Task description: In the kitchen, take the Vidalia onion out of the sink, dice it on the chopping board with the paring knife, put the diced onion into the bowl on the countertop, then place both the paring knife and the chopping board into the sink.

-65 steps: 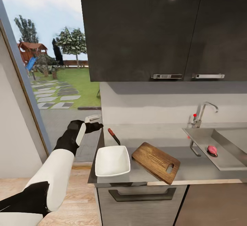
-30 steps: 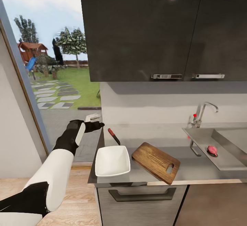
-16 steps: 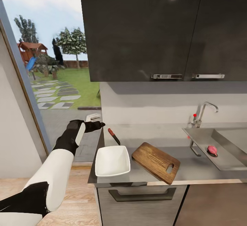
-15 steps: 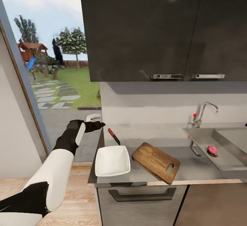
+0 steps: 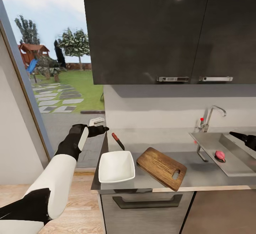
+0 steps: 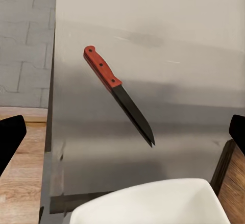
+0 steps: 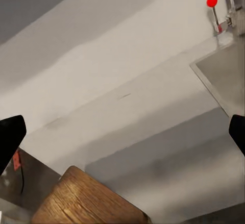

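Our left tool (image 5: 100, 129) hangs off the left end of the long grey, slightly reflective table (image 5: 199, 177), its two dark fingers (image 6: 10, 137) spread wide apart with nothing between them. Just beyond and below that tool lies the slim paring knife with the orange-red handle and dark pointed blade (image 6: 118, 94), flat on the table, handle on the far side and tip toward us. Nearer to us than the knife sits the shallow white square bowl with rounded corners (image 5: 116, 166), empty, with the knife's tip close to its far rim. On the side of the bowl away from the left tool rests the rectangular brown wooden chopping board with a slot-shaped handle hole (image 5: 162, 167), set at an angle, one corner near the bowl.

Our right tool (image 5: 239, 135) comes in at the right edge of the head view, over the rectangular grey steel sink (image 5: 231, 168); its dark fingertips (image 7: 11, 137) stand far apart in the wrist view, empty. Below and toward the left of this tool a small pinkish-red onion (image 5: 219, 154) lies in the basin. Behind the sink rises the tall chrome tap (image 5: 212, 116) with its red knob (image 7: 212, 1). Dark wall cabinets (image 5: 167, 31) hang above.
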Controlling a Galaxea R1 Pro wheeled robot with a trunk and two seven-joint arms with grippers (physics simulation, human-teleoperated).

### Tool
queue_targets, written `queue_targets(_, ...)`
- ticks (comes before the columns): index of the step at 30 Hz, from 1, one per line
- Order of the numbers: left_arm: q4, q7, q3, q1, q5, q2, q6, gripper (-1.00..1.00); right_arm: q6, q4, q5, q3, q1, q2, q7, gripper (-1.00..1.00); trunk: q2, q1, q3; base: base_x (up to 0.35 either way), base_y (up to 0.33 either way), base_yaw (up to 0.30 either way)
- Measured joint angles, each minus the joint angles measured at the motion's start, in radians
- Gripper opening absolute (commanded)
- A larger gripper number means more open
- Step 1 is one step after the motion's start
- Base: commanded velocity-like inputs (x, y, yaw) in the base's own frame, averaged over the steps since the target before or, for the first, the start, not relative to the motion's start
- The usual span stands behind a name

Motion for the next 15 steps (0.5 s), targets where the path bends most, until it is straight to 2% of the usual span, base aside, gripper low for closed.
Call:
queue_targets(7,0.001,0.0,0.0,0.0,0.0,0.0,0.0,1.0,-0.022,0.0,0.005,0.058,-0.003,0.003,-0.013,1.0,0.0,0.0,0.0,0.0,0.0,0.0)
queue_targets(10,0.001,0.0,0.0,0.0,0.0,0.0,0.0,1.0,-0.073,0.0,0.018,0.095,-0.003,0.004,-0.013,1.0,0.0,0.0,0.0,0.0,0.0,0.0)
queue_targets(12,0.001,0.0,0.0,0.0,0.0,0.0,0.0,1.0,-0.133,0.0,0.057,0.13,-0.004,0.005,-0.012,1.0,0.0,0.0,0.0,0.0,0.0,0.0)
queue_targets(15,0.001,0.0,0.0,0.0,0.0,0.0,0.0,1.0,-0.189,0.0,0.141,0.168,-0.004,0.005,-0.006,1.0,0.0,0.0,0.0,0.0,0.0,0.0)
